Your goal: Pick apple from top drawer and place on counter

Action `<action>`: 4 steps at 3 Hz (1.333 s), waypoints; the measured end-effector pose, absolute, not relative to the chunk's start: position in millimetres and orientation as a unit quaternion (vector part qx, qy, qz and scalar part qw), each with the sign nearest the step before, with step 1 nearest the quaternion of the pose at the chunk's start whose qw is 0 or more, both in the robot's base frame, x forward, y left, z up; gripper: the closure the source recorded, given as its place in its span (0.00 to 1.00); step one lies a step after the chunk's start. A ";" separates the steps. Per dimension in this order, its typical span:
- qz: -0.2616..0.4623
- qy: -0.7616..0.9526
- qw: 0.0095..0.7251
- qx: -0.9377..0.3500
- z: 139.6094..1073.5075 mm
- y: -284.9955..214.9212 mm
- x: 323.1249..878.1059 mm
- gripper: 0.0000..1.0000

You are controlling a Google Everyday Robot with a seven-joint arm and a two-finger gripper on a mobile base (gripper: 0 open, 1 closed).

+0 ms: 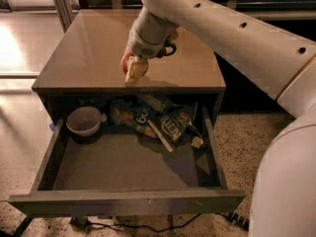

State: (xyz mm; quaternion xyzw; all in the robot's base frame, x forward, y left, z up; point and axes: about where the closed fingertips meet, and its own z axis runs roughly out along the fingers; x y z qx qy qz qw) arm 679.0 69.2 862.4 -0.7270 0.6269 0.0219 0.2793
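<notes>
While a small round bowl (84,121) is sitting at the left of the open top drawer (123,162), I am holding my gripper (134,69) over the front part of the counter (94,53), its fingers pinching the apple (126,62), whose red skin is showing beside them. I am judging this to be the placing step: lowering gently onto that smooth, slightly glossy flat top, then letting go without rolling. To the right, crinkled snack bags (163,122) are lying at the drawer's back.

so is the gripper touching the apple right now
Touching: the camera view shows the gripper closed around the apple above the counter.
</notes>
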 end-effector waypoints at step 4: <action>0.067 0.589 0.230 -0.772 834.1 93.6 685.4 1.00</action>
